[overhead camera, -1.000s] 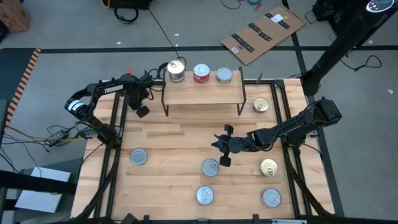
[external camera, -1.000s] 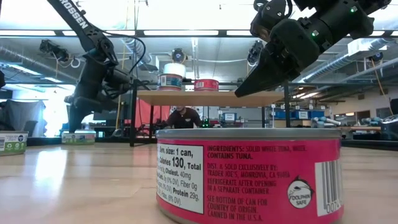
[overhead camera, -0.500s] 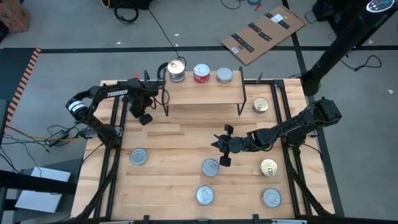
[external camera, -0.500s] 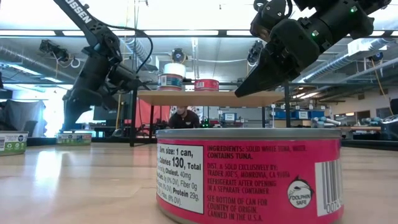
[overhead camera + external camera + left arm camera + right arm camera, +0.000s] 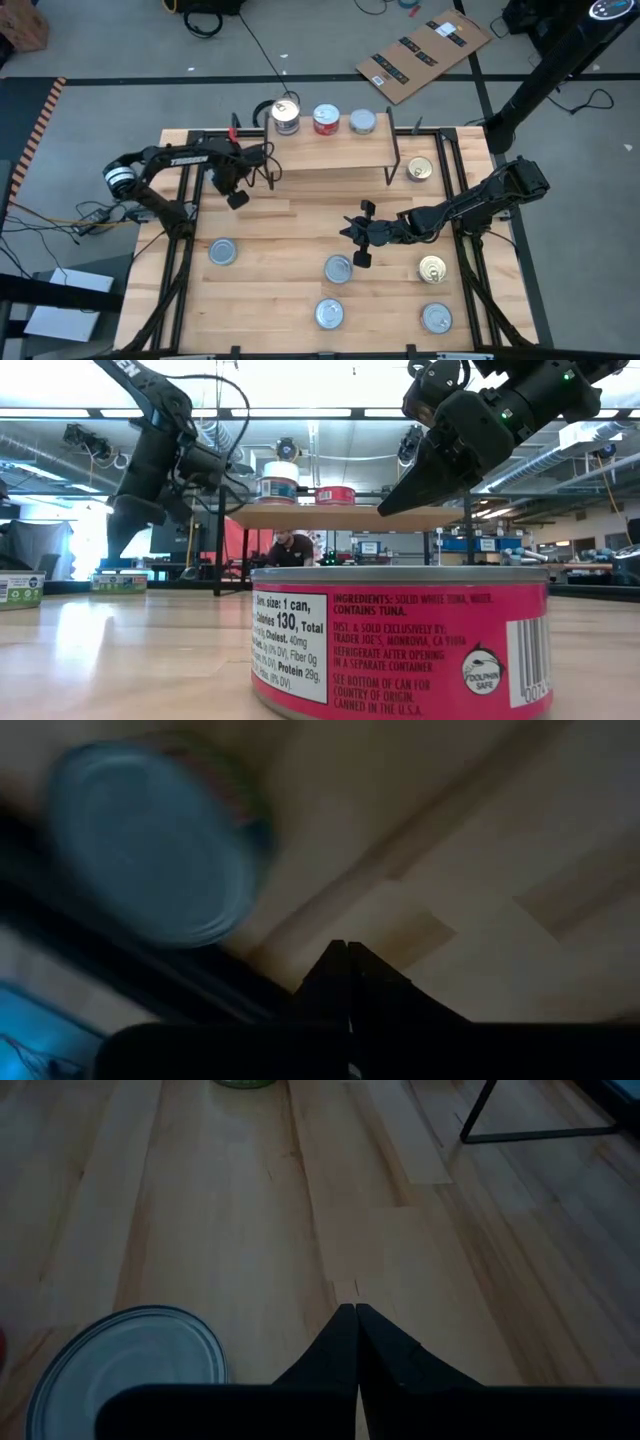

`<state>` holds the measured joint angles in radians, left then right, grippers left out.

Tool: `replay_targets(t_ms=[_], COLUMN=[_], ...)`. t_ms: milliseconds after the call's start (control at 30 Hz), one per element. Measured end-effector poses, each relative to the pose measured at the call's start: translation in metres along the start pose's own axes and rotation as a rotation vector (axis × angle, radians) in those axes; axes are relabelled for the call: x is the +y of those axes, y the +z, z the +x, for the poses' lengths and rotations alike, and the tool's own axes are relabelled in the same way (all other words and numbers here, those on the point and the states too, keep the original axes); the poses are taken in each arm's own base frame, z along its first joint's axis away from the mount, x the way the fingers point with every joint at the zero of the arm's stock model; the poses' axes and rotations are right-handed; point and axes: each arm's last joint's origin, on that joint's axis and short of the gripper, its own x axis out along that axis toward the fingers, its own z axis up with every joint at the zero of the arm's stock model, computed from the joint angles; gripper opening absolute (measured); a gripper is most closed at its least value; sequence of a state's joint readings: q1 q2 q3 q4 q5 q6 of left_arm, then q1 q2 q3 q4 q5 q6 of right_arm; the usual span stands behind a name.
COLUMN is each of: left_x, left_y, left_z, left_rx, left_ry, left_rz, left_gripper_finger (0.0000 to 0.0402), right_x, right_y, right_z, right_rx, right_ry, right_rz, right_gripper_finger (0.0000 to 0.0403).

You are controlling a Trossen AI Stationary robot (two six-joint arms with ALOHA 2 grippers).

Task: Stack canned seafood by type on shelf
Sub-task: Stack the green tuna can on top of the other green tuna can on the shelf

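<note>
The shelf (image 5: pixel 330 152) stands at the table's far middle. It bears a gold-topped tin stacked on another (image 5: pixel 285 115), a red tin (image 5: pixel 323 118) and a silver tin (image 5: pixel 361 122). Loose tins rest upright on the table: silver ones (image 5: pixel 222 252) (image 5: pixel 338 268) (image 5: pixel 329 314) and gold ones (image 5: pixel 432 268) (image 5: pixel 420 170). My left gripper (image 5: pixel 237 198) hangs shut and empty, pointing down, off the shelf's near left leg. The left wrist view shows a silver tin (image 5: pixel 150 840) ahead of it. My right gripper (image 5: pixel 347 233) is shut and empty, above the table's middle, beyond a silver tin (image 5: pixel 125 1370).
One more silver tin (image 5: pixel 436 318) sits near the near right corner. A red-labelled tin (image 5: pixel 400 645) fills the foreground of the low view. Bare wood lies between the shelf's legs and the loose tins.
My left gripper has swung away from the shelf's left end, toward the table's near edge and a little to the right, staying shut and pointing down.
</note>
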<state>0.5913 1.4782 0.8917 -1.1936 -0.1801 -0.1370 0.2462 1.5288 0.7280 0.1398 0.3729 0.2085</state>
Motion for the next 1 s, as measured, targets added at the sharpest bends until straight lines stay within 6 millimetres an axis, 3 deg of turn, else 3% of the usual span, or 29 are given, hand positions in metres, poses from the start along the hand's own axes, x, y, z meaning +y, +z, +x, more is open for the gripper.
replay_targets(t_ms=[133, 333, 533, 800, 1000], left_x=[0.005, 0.009, 0.011, 0.008, 0.004], left_y=[-0.009, -0.013, -0.012, -0.023, -0.026], left_z=[-0.010, -0.014, 0.005, 0.044, 0.044], left_rx=[-0.052, -0.108, -0.101, -0.058, -0.051], left_ry=[0.042, 0.127, 0.158, 0.189, 0.230], left_rz=[-0.027, 0.269, 0.492, 0.663, 0.691], left_gripper_finger=[0.0000, 0.0000, 0.0000, 0.0001, 0.0001], right_x=[0.000, 0.000, 0.000, 0.000, 0.000], right_y=[0.000, 0.000, 0.000, 0.000, 0.000], right_z=[0.000, 0.000, 0.000, 0.000, 0.000], right_rx=[0.001, 0.000, 0.000, 0.002, 0.002], right_ry=[0.000, 0.000, 0.000, 0.000, 0.000], right_rz=[-0.003, -0.002, -0.002, -0.003, -0.003], right_gripper_finger=[0.0009, 0.0009, 0.0009, 0.0009, 0.0009])
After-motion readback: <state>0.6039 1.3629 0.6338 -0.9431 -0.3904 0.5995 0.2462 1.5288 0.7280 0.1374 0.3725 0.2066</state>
